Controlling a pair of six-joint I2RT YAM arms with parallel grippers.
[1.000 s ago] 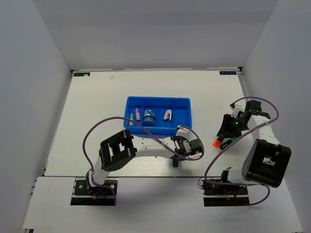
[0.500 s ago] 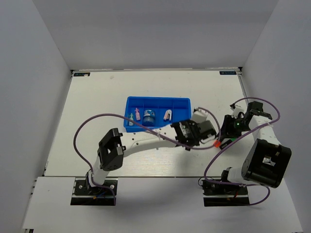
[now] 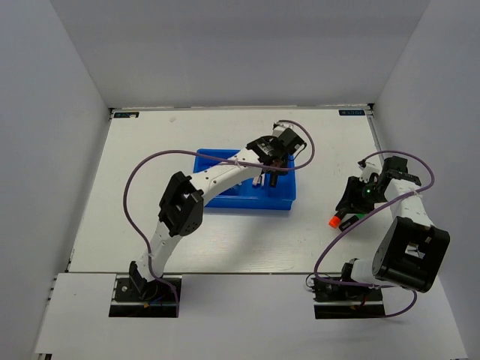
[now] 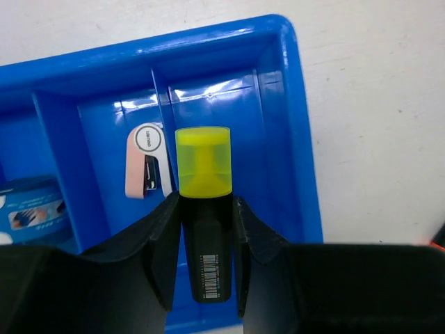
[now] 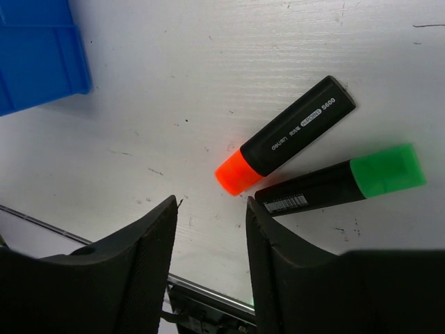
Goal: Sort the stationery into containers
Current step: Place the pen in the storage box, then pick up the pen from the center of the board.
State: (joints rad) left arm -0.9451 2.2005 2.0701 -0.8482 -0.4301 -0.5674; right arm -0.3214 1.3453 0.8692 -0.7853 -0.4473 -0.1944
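My left gripper (image 4: 205, 233) is shut on a black highlighter with a yellow cap (image 4: 203, 167) and holds it over the rightmost compartment of the blue tray (image 4: 295, 160). In the top view the left gripper (image 3: 271, 166) is above the tray's right end (image 3: 247, 203). A white and pink piece (image 4: 144, 167) lies in the compartment to the left, and a blue-white roll (image 4: 28, 212) in the one beyond. My right gripper (image 5: 211, 209) is open above the table, just short of an orange-capped highlighter (image 5: 285, 136) and a green-capped highlighter (image 5: 344, 181) lying side by side.
The tray's near right corner (image 5: 42, 56) shows at the top left of the right wrist view. The table's near edge (image 5: 208, 289) lies just under the right fingers. The orange-capped highlighter (image 3: 335, 221) lies right of the tray in the top view.
My left arm swung from the near middle of the table, past the tray's right side, to over its right end, carrying the yellow-capped highlighter. The right gripper barely moved.
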